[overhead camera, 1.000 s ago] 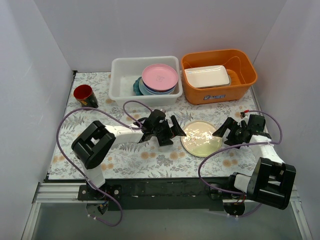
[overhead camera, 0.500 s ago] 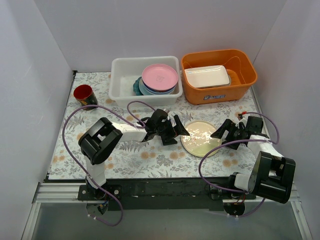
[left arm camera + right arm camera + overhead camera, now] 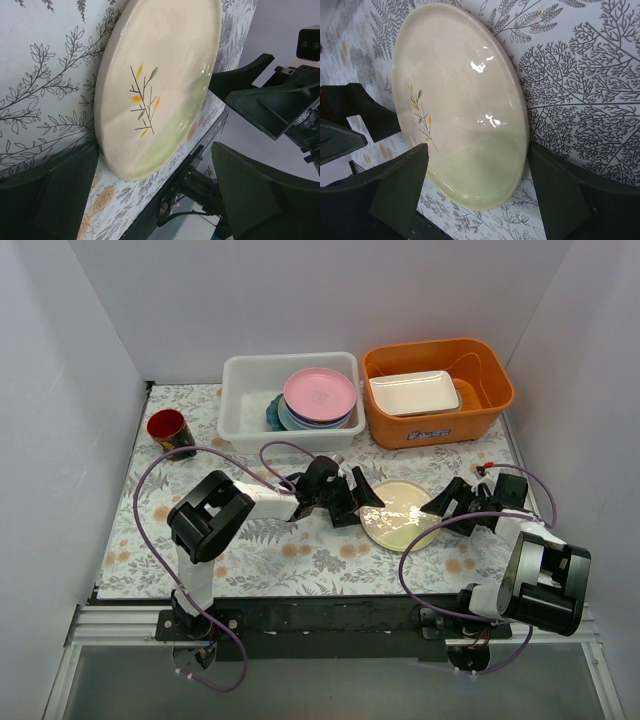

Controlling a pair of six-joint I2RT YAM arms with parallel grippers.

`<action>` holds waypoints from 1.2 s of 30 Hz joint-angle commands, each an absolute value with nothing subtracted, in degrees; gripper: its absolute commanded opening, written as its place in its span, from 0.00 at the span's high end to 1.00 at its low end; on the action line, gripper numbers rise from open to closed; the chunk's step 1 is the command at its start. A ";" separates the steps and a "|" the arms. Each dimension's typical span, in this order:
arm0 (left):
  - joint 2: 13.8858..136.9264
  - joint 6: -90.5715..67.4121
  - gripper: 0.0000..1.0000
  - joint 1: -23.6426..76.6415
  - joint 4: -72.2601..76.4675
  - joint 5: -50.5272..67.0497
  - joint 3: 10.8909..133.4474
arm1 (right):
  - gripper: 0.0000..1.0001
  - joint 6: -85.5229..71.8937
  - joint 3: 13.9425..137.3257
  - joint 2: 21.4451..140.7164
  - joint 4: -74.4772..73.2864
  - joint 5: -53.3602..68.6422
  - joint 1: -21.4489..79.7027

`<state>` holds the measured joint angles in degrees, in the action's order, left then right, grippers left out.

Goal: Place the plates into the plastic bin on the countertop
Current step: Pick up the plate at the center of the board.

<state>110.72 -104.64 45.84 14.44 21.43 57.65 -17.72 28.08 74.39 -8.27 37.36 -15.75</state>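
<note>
Where the loose plate lies: one cream plate (image 3: 400, 515) with a small leaf twig painted on it lies on the cloth (image 3: 300, 555), between the two grippers.
Plates in the bin: I can count three in the white bin (image 3: 236, 400). A pink plate (image 3: 320, 392) sits on top of a blue plate (image 3: 291, 419), and a teal plate (image 3: 271, 412) is at their left. More may hide under them.
Other things: one orange tub (image 3: 480, 408) with one white tray (image 3: 413, 392) in it, and one red cup (image 3: 170, 430).
Left gripper (image 3: 370, 498): its fingers are spread wide, one on each side of the plate's left rim, and it holds nothing.
Right gripper (image 3: 437, 513): its fingers are spread wide around the right rim, just beside it. I cannot tell if they touch.
Edges: both tubs stand side by side at the back wall, and the cup is near the left wall.
Room: cloth shows between the cream plate and the white bin, and in front of the plate too.
</note>
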 commanded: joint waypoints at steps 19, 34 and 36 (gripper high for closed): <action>114.43 -111.79 0.33 49.31 35.59 16.70 46.93 | 0.12 -15.82 27.25 76.73 -9.67 41.57 -15.12; 118.91 -112.76 0.92 50.27 35.69 16.17 48.87 | 0.12 -14.41 27.95 77.26 -10.90 42.10 -15.12; 119.00 -112.76 1.00 50.36 34.81 16.08 49.48 | 0.12 -14.33 27.95 77.26 -10.99 42.10 -15.12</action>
